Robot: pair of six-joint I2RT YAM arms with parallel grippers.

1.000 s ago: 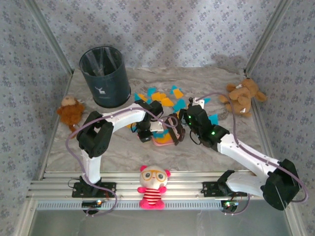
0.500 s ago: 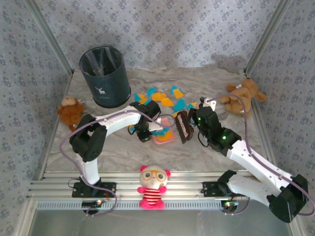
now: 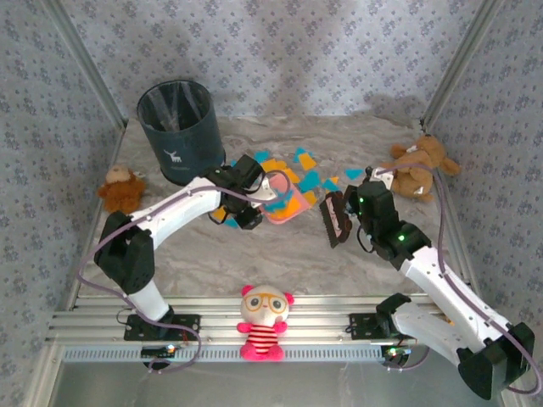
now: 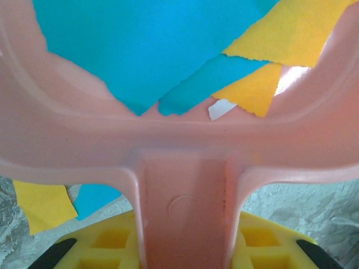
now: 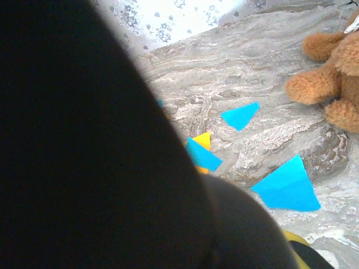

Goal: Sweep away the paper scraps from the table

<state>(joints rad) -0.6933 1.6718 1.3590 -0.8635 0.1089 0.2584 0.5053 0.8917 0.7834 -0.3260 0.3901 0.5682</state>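
Flowered blue-grey walls close in a marbled grey desk (image 3: pixel 254 263) with a ribbed metal rail along its near edge. A dark bin (image 3: pixel 180 127) stands at the back left corner, with a small brown plush toy (image 3: pixel 121 188) near it by the left wall. A tan teddy bear (image 3: pixel 416 165) lies at the right, and a pink striped doll (image 3: pixel 265 322) sits on the rail.

The left gripper (image 3: pixel 254 203) is clamped narrow on the handle of a pink dustpan (image 3: pixel 284 208), which is held up over the middle of the desk, just in front of the bin. In the left wrist view the handle runs up between the yellow fingers (image 4: pixel 112 244), and teal and orange pieces lie inside the pan.

The right gripper (image 3: pixel 349 217) is closed tight, holding a dark brush (image 3: pixel 336 219) just right of the dustpan and apart from it.

More paper scraps (image 3: pixel 307 170) lie loose on the desk behind the pan and brush, between the bin and the bear. The right wrist view shows several teal ones near the bear's paw.
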